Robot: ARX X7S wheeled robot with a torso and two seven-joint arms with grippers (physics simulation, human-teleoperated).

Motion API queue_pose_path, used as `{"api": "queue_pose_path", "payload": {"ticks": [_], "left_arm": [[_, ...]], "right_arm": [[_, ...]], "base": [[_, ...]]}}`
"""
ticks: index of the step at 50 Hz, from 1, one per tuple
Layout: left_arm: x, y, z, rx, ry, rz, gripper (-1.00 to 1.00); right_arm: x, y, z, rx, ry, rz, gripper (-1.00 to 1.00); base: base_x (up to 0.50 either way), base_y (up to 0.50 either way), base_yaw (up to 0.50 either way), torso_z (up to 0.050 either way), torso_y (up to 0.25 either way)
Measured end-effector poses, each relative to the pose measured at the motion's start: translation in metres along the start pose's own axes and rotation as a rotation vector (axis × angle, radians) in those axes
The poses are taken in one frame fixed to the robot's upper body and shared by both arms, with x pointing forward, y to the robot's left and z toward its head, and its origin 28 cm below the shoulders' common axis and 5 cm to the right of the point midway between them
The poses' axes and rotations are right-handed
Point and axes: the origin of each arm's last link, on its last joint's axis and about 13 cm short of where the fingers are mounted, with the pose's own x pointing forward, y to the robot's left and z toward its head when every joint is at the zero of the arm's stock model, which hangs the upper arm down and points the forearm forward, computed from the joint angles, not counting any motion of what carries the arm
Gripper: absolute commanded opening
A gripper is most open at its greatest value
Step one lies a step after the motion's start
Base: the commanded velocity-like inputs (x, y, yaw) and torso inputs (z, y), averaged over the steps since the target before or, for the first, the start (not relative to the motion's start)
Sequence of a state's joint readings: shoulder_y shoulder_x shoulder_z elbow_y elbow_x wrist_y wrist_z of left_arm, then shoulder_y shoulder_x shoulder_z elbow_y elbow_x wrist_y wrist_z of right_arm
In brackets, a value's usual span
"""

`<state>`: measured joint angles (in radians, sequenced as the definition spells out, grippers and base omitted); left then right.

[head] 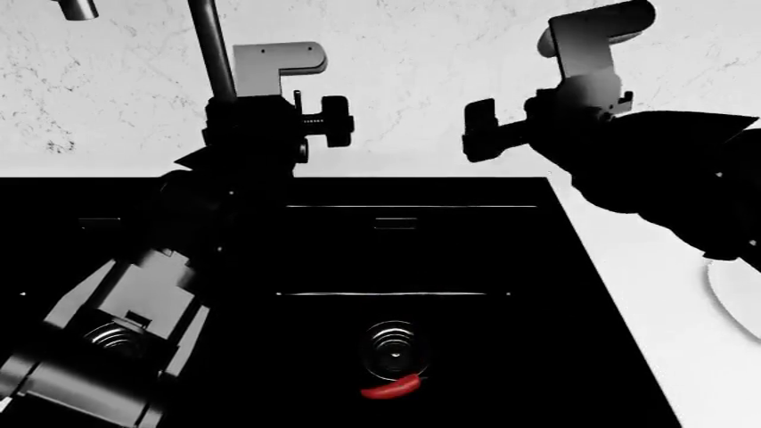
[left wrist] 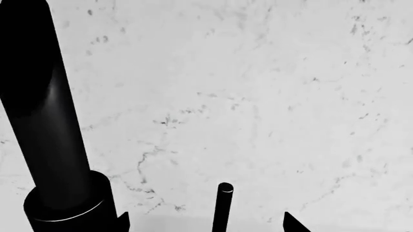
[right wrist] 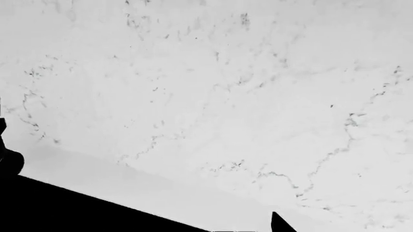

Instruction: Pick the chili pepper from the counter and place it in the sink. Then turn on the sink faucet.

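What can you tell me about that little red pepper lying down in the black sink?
The small glossy red chili pepper is curved and tapered, smooth and shiny like fresh skin. It lies flat on the bottom of the large glossy black sink basin, right at the near edge of the round ringed metal drain, seemingly touching or slightly overlapping it. Nothing holds it; both end effectors are raised far from it, near the backsplash. It shows only in the head view, so its stem is too small to make out.

Both arms glossy black; left gripper (head: 312, 120) and right gripper (head: 514, 125) carry grey L-shaped brackets.
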<state>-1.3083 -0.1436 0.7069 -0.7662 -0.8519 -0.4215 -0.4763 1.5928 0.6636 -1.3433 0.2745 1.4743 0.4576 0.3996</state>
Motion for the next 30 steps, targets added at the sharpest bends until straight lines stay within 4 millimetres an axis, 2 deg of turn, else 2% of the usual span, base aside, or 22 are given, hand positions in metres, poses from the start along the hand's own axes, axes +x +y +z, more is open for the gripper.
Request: {"api": "queue_pose_path", "payload": {"ticks": [11,25,30], "left_arm": [[-0.008,-0.008,0.004,0.012,-0.019,-0.019,1.00],[-0.011,-0.012,0.006,0.010,-0.032,-0.031,1.00],[-0.012,-0.013,0.006,0.009,-0.038,-0.034,1.00]], "right_arm": [[0.010,-0.017,0.002,0.063,-0.085,-0.125,1.00],[0.014,-0.023,0.002,0.091,-0.109,-0.165,1.00],[0.015,-0.024,0.001,0.096,-0.112,-0.167,1.00]], "base": [[0.00,0.00,0.00,0.000,0.000],[0.00,0.00,0.00,0.000,0.000],[0.00,0.00,0.00,0.004,-0.129]]}}
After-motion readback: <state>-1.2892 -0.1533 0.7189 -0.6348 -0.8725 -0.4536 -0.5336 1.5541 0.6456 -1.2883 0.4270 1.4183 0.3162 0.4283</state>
